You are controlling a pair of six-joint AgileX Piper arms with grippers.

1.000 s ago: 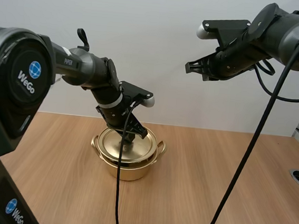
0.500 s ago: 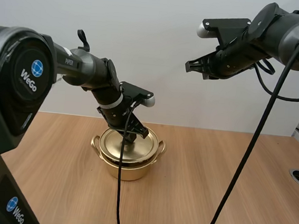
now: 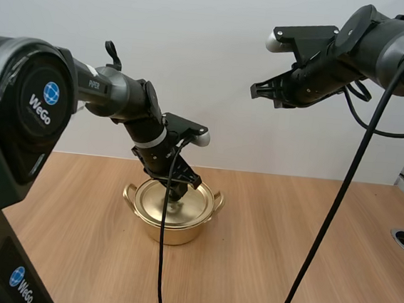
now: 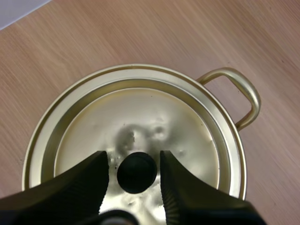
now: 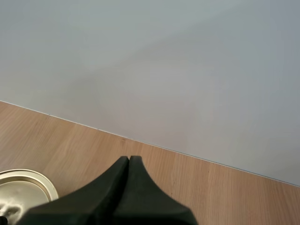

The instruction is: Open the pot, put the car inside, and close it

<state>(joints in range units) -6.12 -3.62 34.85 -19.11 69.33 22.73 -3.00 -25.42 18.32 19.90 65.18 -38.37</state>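
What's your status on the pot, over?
Left gripper open, fingers either side of black knob. Right gripper shut, raised high. Lid seated on gold pot. Nothing blocking.

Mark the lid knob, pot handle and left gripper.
lid knob [image 4: 137,172], left wrist view, centre of its black top.
pot handle [image 4: 252,93], left wrist view, outer bend of the loop.
left gripper [image 4: 133,155], left wrist view, midway between its open fingertips.

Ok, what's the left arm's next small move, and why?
Probably raise the left gripper straight up, clear of the knob. The lid, tilted a second ago, now sits level on the pot, and the fingers stand open either side of the knob, so it looks released.
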